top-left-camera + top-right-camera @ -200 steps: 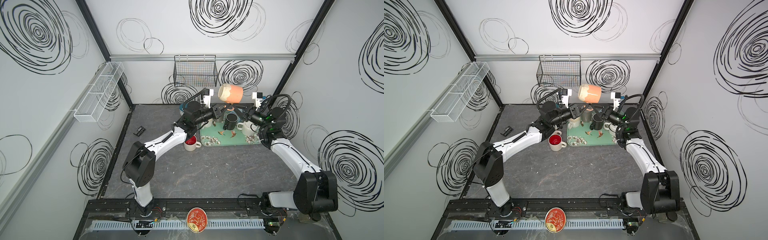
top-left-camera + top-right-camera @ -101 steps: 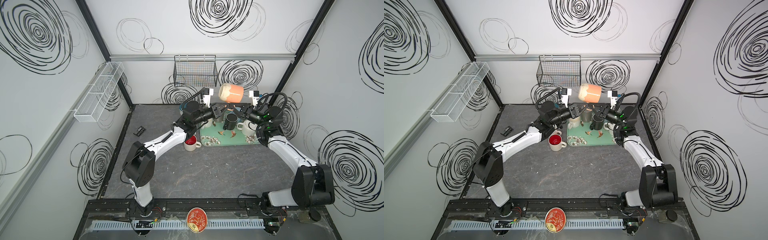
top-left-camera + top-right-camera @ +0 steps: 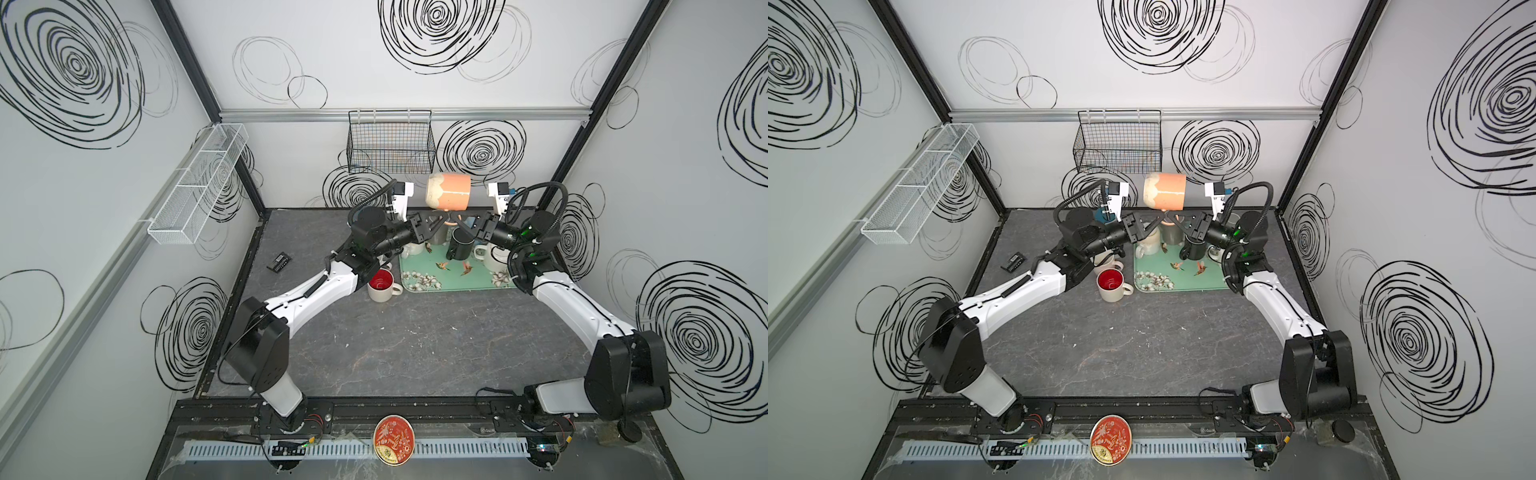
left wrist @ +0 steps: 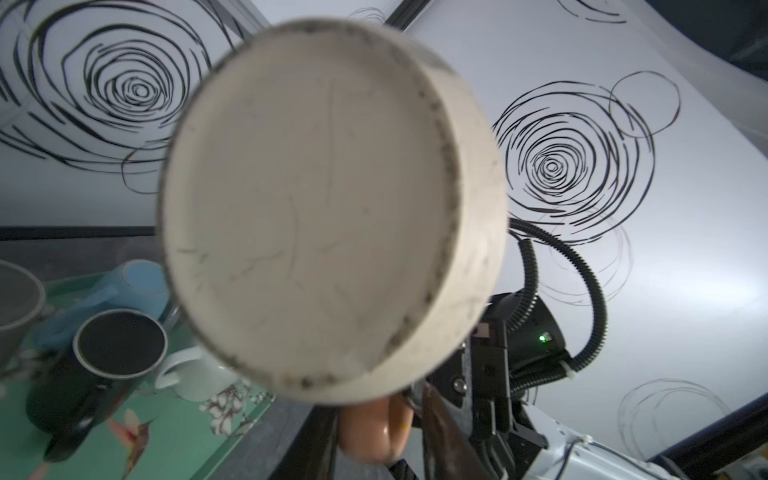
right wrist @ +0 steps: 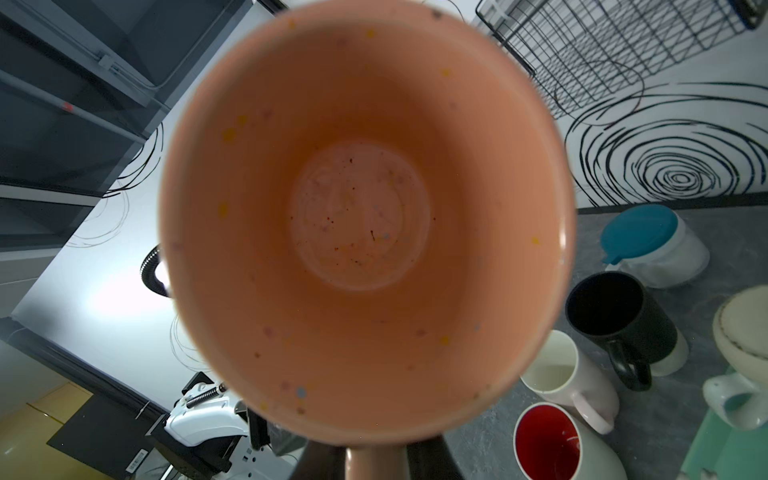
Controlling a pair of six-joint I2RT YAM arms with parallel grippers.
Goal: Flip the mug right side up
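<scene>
An orange mug (image 3: pixel 451 197) (image 3: pixel 1167 192) with a beige base hangs on its side above the tray, base toward the left arm, mouth toward the right arm, handle pointing down. My right gripper (image 3: pixel 460 219) (image 5: pixel 376 461) is shut on the mug's handle (image 5: pixel 376 459), and its wrist view looks straight into the mug's orange inside (image 5: pixel 361 216). My left gripper (image 3: pixel 441 218) (image 4: pixel 374 449) is open, its fingers (image 4: pixel 440 432) standing either side of the same handle (image 4: pixel 370 428). The beige base (image 4: pixel 311 208) fills the left wrist view.
Below lies a green tray (image 3: pixel 440 276) with a black mug (image 3: pixel 459 249) and white mugs. A red-lined mug (image 3: pixel 381 284) stands left of the tray on the grey table. A wire basket (image 3: pixel 390 143) hangs on the back wall. A blue-lidded pot (image 5: pixel 648 245) stands at the back.
My right gripper has come in under the mug and shut on its handle. The left gripper's jaws have opened off the handle. The mug has levelled out on its side.
</scene>
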